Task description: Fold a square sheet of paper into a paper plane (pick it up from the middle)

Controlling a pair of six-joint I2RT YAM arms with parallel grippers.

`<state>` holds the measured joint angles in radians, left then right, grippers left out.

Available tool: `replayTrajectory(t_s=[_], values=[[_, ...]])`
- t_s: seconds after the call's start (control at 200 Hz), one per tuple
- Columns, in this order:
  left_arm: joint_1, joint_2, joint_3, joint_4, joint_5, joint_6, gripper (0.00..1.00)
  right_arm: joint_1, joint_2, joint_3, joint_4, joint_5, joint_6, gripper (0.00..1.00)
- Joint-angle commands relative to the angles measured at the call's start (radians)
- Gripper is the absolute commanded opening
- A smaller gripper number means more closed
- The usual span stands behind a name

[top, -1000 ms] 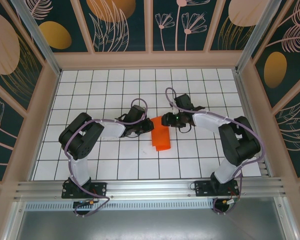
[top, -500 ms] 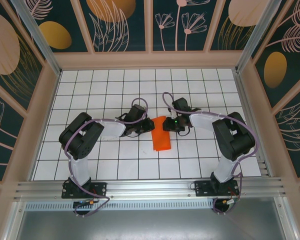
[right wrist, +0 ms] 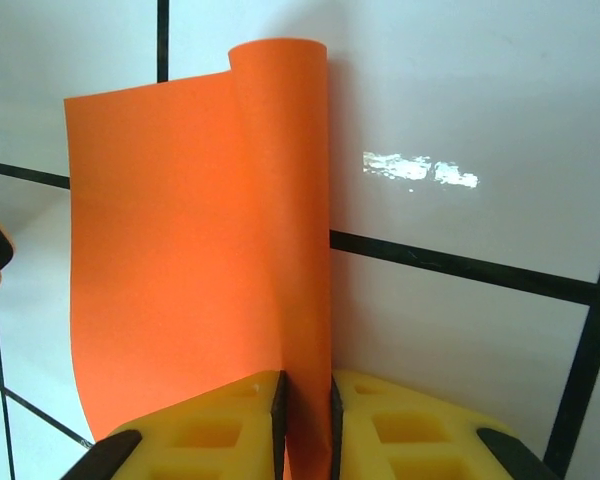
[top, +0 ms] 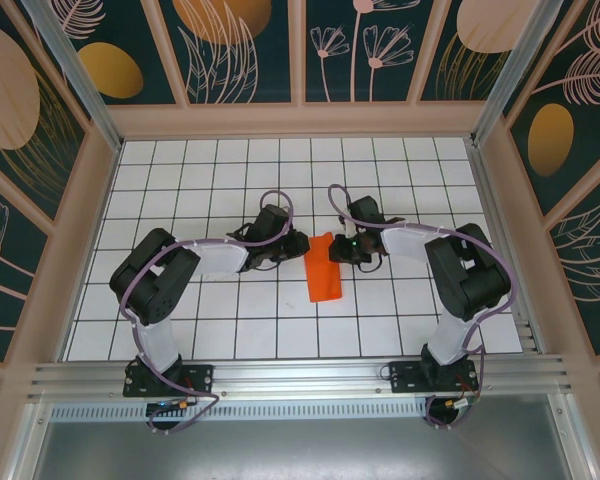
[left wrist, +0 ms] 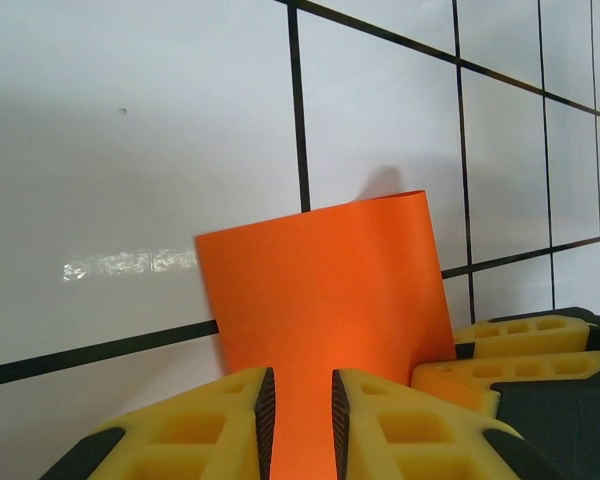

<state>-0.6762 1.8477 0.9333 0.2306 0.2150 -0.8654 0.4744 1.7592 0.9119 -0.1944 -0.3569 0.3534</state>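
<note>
- Since a second ago the sheet of paper has lost its stepped outline in the top view and reads as a slimmer folded strip. The right arm's elbow has swung inward and the left arm's elbow has drifted outward.
- It lies mid-table on the white grid table, with its far end between the two grippers.
- Right gripper: the jaws are nearly together, pinching the rolled-over edge of the paper, which stands up as a soft loop rather than a sharp crease.
- Left gripper: the jaws stand slightly apart with orange paper in the gap. I cannot tell whether the pads bite it.
- The loop will likely spring back open if the right jaws let go before it is pressed flat.
- If the left hold is slack, a pull from the right would probably drag the whole sheet across the glossy surface and skew the fold off centre.
- If both hold firmly and pull apart, the thin paper may crumple or tear.
- With the fingertips working so near each other, a small misjudged move could knock them together.
</note>
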Motion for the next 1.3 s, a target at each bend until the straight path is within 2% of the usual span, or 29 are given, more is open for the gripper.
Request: replayTrajectory(t_s=[0.0, 0.32, 0.455, 0.605, 0.831, 1.081, 1.296], values=[[-0.001, -0.021, -0.001, 0.014, -0.007, 0.0, 0.24, -0.016, 0.028, -0.042, 0.027, 0.02, 0.019, 0.21], [-0.002, -0.004, -0.017, 0.109, 0.095, -0.008, 0.25, -0.042, 0.0, -0.104, 0.125, -0.05, 0.039, 0.24], [-0.001, 0.002, -0.021, 0.133, 0.123, -0.009, 0.25, -0.055, -0.017, -0.14, 0.202, -0.139, 0.052, 0.22], [-0.002, -0.007, -0.029, 0.105, 0.084, -0.003, 0.25, -0.051, -0.026, -0.142, 0.269, -0.227, 0.099, 0.19], [-0.002, -0.044, -0.078, 0.093, 0.011, -0.014, 0.22, -0.006, -0.02, -0.106, 0.299, -0.266, 0.149, 0.17], [-0.002, -0.09, -0.133, 0.097, -0.044, -0.017, 0.19, 0.031, 0.045, -0.07, 0.327, -0.256, 0.176, 0.14], [-0.001, -0.101, -0.145, 0.104, -0.047, -0.015, 0.19, 0.021, 0.066, -0.057, 0.286, -0.238, 0.121, 0.14]])
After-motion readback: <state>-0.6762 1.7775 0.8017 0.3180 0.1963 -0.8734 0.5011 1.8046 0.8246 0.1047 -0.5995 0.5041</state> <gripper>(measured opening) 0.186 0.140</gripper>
